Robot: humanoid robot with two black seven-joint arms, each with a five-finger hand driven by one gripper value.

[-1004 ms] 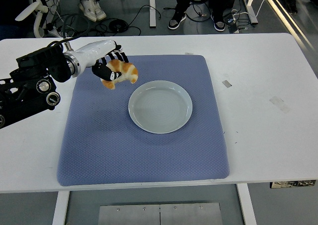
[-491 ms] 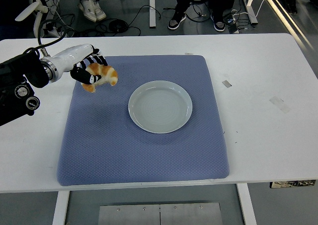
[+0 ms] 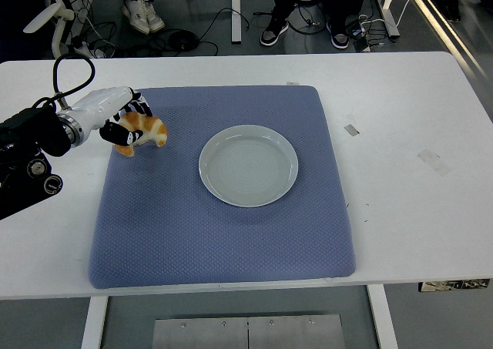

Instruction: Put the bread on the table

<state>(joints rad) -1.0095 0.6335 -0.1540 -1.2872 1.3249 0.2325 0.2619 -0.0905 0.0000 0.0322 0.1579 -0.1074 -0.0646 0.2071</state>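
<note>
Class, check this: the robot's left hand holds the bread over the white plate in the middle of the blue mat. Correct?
Not quite. In the head view the left hand holds the bread over the blue mat's left edge, clear of the white plate, which lies empty.

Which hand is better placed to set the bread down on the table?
Left. The left hand already grips the bread over the mat's left edge, beside bare table. No right arm is visible.

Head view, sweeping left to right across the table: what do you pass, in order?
Left hand gripping the bread → grey plate on the blue mat → small tape scrap → larger tape scrap on the white table.
</note>
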